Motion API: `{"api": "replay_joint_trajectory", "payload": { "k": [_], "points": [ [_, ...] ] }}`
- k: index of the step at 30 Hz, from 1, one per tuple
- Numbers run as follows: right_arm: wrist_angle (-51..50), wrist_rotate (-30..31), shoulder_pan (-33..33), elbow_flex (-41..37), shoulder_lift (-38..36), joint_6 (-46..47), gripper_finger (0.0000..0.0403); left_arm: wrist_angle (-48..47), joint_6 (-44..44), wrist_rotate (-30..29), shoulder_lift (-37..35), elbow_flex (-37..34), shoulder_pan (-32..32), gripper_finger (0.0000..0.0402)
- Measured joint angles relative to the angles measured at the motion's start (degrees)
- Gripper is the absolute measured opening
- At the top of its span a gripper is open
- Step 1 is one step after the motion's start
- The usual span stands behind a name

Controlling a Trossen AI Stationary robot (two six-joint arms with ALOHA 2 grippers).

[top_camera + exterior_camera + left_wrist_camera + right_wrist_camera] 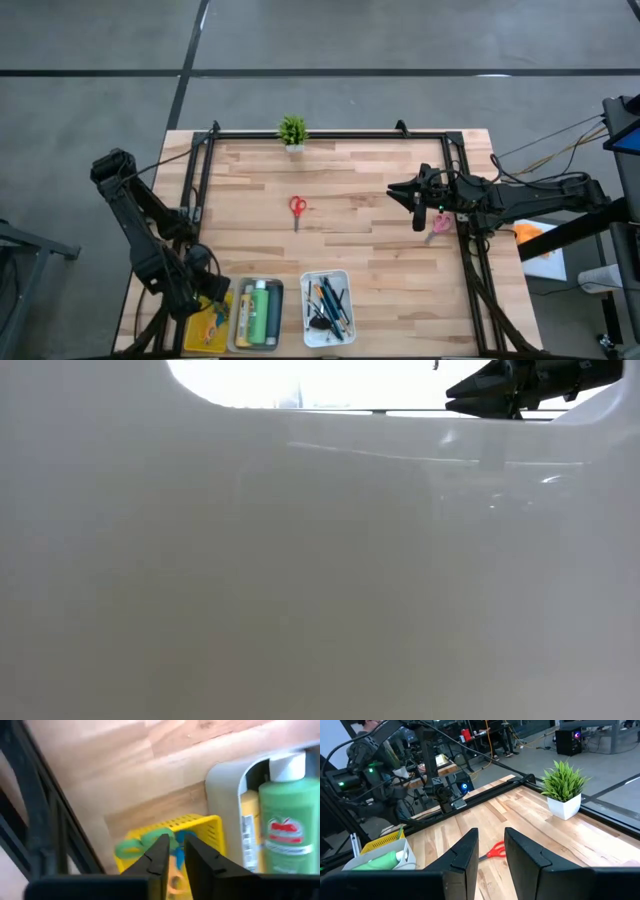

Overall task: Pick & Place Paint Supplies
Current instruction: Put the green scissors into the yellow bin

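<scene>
Red-handled scissors [297,207] lie flat on the wooden table's middle, also in the right wrist view [495,851]. Pink-handled scissors [440,222] lie under the right arm. My right gripper [405,195] [491,857] hovers open right of the red scissors, pointing toward them. My left gripper [205,298] [178,862] is open by a narrow gap over the yellow tray [200,827], which holds scissors with green and blue handles [137,845]. Green, yellow and dark bottles [260,312] [287,827] lie in the grey tray. Brushes and pencils [330,300] lie in the white tray.
A small potted plant [292,130] [563,787] stands at the far edge. The yellow [212,322], grey [238,318] and white [308,312] trays line the near edge. A black frame [330,135] borders the table. The white tray wall [300,560] blocks most of the low view.
</scene>
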Motion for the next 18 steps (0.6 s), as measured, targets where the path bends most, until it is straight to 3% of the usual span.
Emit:
{"api": "replay_joint_trajectory", "payload": {
  "k": [5,13,18],
  "points": [
    [0.0,0.0,0.0,0.0,0.0,0.0,0.0093,1.2,13.1,-1.1,0.0,-1.6,0.0,0.0095],
    [0.0,0.0,0.0,0.0,0.0,0.0,0.0093,4.1,14.2,-1.0,0.0,-4.5,0.0,0.0142],
    [0.0,0.0,0.0,0.0,0.0,0.0,0.0093,5.6,31.5,-1.3,0.0,-4.4,0.0,0.0156]
  ]
}}
